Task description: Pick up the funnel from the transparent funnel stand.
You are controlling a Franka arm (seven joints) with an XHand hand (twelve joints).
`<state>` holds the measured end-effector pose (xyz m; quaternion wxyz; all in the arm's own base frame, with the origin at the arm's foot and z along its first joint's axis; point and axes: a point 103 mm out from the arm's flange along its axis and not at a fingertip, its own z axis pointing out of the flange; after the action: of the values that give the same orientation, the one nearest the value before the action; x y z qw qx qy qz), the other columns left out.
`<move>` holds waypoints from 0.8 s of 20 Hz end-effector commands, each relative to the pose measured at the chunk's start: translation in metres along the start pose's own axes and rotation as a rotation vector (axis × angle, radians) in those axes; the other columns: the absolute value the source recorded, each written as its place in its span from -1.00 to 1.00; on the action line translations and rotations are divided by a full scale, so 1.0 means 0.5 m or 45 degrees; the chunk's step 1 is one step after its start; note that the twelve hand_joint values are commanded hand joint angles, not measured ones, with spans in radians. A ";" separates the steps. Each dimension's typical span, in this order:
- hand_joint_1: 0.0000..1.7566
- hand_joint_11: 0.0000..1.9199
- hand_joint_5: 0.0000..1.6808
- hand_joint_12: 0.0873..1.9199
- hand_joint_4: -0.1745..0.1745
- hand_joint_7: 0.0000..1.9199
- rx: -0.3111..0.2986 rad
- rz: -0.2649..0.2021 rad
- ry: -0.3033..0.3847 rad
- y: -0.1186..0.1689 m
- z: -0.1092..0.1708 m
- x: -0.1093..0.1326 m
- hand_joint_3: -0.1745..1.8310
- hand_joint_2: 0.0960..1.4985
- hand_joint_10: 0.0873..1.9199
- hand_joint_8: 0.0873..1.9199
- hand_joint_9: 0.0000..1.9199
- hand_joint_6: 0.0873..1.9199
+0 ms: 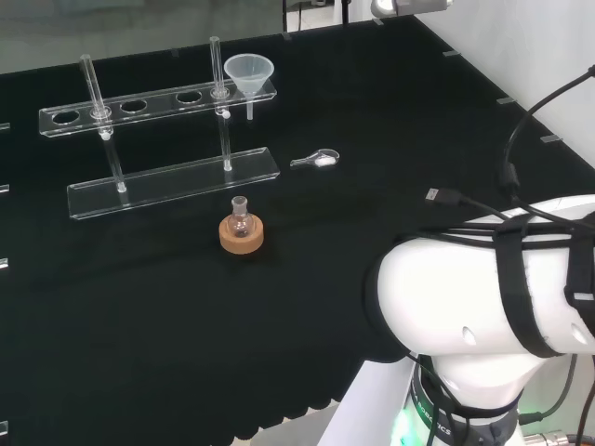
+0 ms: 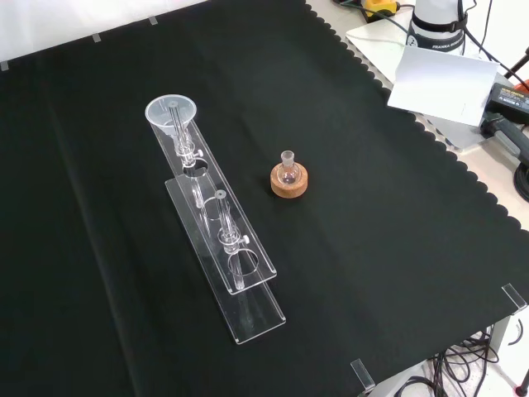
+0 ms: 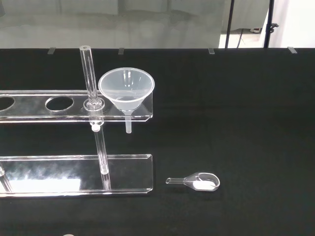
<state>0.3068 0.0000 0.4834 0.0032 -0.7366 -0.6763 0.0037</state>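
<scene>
Black cloth covered the bench, its scalloped edge toward the arm's base in the head view.

Item: clear stand, a top shelf with round holes raised on two upright rods above a flat base plate.

Item: funnel, clear plastic, seated in the end hole of the top shelf, at the right end in the head view and the far end in the front view. It stood upright, wide mouth up, its stem hanging free below the shelf, just beside one upright rod.

Item: small flask on a cork ring, apart from the stand, nearer the arm.

Item: small clear scoop with white powder, lying on the cloth near the base plate's end.

Item: white arm link, cables strapped across it. State of the hand's fingers: cannot tell.

Step judged: the approach, with the funnel untouched in its hole. Next move likely calls for bringing the hand over the funnel's rim, closing round the cone clear of the neighbouring rod, then lifting straight up so the stem clears the hole.
</scene>
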 end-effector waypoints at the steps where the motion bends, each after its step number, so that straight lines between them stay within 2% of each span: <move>1: -0.90 -0.95 -0.85 0.42 0.06 -1.00 -0.011 0.000 -0.010 0.004 -0.001 -0.002 -0.78 0.69 -0.35 -0.87 -0.93 -1.00; 4: -0.99 -0.98 -0.87 0.40 0.14 -1.00 -0.021 0.001 -0.015 0.004 0.000 0.001 -0.75 0.78 -0.37 -0.95 -0.96 -1.00; 9: -1.00 -0.98 -0.87 0.39 0.14 -1.00 0.003 0.013 -0.024 0.011 0.003 0.001 -0.75 0.79 -0.38 -0.96 -0.96 -1.00; 16: -1.00 -0.98 -0.87 0.39 0.14 -1.00 0.029 0.040 -0.023 0.065 0.033 -0.002 -0.74 0.79 -0.38 -0.96 -0.95 -1.00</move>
<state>0.3149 -0.0001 0.4851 -0.0070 -0.7391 -0.6736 0.0009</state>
